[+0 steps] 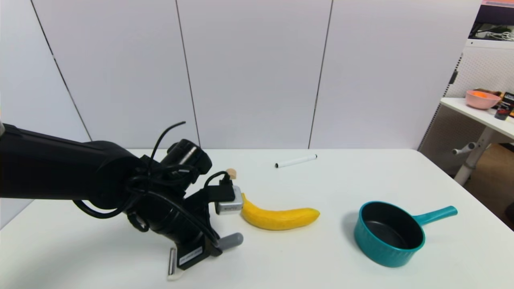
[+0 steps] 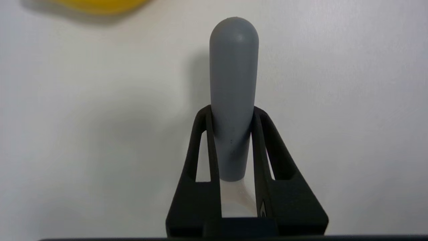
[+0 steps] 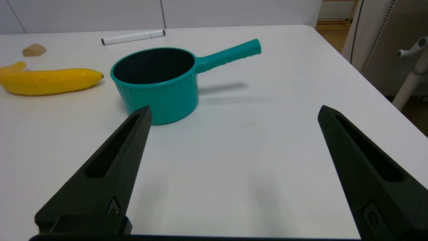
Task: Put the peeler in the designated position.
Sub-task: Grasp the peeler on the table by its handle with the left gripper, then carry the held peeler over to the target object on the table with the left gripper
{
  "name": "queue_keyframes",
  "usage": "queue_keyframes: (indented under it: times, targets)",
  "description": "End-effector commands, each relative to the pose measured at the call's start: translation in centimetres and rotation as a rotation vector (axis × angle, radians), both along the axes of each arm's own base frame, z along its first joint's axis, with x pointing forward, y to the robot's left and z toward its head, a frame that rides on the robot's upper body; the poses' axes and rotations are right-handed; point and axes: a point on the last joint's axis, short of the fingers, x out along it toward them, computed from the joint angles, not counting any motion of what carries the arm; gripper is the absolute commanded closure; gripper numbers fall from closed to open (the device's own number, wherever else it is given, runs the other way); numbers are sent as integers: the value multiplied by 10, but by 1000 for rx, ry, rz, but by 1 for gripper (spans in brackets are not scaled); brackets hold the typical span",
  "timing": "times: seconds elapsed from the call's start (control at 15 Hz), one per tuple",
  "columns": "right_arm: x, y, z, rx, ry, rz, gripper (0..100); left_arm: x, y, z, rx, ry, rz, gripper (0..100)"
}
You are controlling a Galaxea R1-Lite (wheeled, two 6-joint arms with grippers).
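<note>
Low over the table's near-left part, the left gripper (image 2: 231, 115) pinches the peeler (image 2: 233, 93) by its grey handle, so the blade end points back toward the table's near edge, just beside the banana (image 1: 279, 216). Right gripper (image 3: 234, 117) waits spread apart.

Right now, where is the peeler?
In the head view the peeler is low on the table's left side, clamped by its grey handle in the left end effector, just in front of the banana's stem end.

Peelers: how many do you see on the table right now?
1. The peeler is gripped at its grey handle by the left gripper, near the table's front, left of the banana. The arm may hide others.
</note>
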Motion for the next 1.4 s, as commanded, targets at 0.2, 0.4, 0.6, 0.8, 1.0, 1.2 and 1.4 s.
queue_keyframes:
  times: [0.2, 0.4, 0.6, 0.8, 1.0, 1.2, 1.4]
  targets:
    - [0, 0, 0, 0, 3, 0, 0, 53, -61, 58, -155, -258, -29, 100]
    - [0, 0, 0, 0, 3, 0, 0, 79, -95, 62, -209, -318, -46, 100]
    - [0, 0, 0, 0, 3, 0, 0, 96, -131, 53, -280, -351, -56, 100]
    - [0, 0, 0, 0, 3, 0, 0, 100, -157, 37, -374, -379, -43, 100]
    - [0, 0, 0, 0, 3, 0, 0, 106, -180, 22, -492, -441, -103, 100]
    - [0, 0, 0, 0, 3, 0, 0, 105, -202, 7, -595, -444, -129, 100]
    - [0, 0, 0, 0, 3, 0, 0, 98, -220, -7, -656, -421, -125, 100]
